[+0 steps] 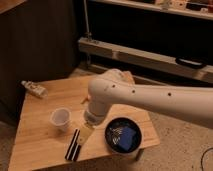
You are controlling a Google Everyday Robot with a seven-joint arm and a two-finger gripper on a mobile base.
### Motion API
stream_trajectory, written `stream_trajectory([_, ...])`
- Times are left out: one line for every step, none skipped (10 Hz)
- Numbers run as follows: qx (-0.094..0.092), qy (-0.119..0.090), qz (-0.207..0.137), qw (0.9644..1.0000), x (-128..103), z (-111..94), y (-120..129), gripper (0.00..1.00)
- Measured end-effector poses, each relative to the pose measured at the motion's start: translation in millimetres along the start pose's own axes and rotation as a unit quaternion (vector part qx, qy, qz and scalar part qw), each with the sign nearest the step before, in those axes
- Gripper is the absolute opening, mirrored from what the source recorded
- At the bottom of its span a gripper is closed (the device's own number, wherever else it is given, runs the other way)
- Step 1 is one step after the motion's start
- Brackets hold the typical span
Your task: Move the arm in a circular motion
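Hanging over the table (44, 116) (shelves (150, 56) behind) is the arm's (150, 98) end effector (86, 131).

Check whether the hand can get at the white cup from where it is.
Probably yes. The hand hangs just right of the white cup over the wooden table, with nothing standing between them. The black striped block lies toward the table's front edge, not in the way.

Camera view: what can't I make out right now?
- Arm: its base is cut off by the right edge.
- Gripper, high over the table beside the cup: blurred tan stub, no detail.
- Bowl contents: too blurred to name.
- Table middle: hidden behind the arm.
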Motion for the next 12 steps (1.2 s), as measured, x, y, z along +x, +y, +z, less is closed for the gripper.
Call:
stream_trajectory([0.006, -0.002, -0.020, 0.9998, -25.5, -1.9, -0.1, 0.80])
stream_trajectory([0.013, -0.003, -0.035, 0.9993, -50.2, -4.0, -3.4, 0.80])
stream_trajectory([0.025, -0.007, -0.046, 0.9986, -80.8, -7.6, -13.7, 0.80])
stream_trajectory([0.038, -0.009, -0.047, 0.9981, -106.4, -10.2, -27.8, 0.80])
stream_trajectory([0.046, -0.009, -0.039, 0.9981, -123.3, -12.0, -45.5, 0.80])
stream_trajectory([0.055, -0.008, -0.019, 0.9983, -137.5, -13.9, -77.0, 0.80])
stream_trajectory([0.057, -0.007, 0.003, 0.9983, -141.9, -15.0, -102.6, 0.80])
stream_trajectory([0.057, -0.007, 0.023, 0.9981, -141.7, -14.8, -123.5, 0.80])
stream_trajectory([0.056, -0.006, 0.053, 0.9970, -135.7, -15.5, -154.1, 0.80])
stream_trajectory([0.055, -0.004, 0.075, 0.9957, -126.6, -15.7, -174.2, 0.80])
stream_trajectory([0.053, -0.005, 0.100, 0.9935, -115.2, -16.1, -197.5, 0.80])
stream_trajectory([0.052, -0.004, 0.125, 0.9907, -99.8, -16.4, -219.1, 0.80])
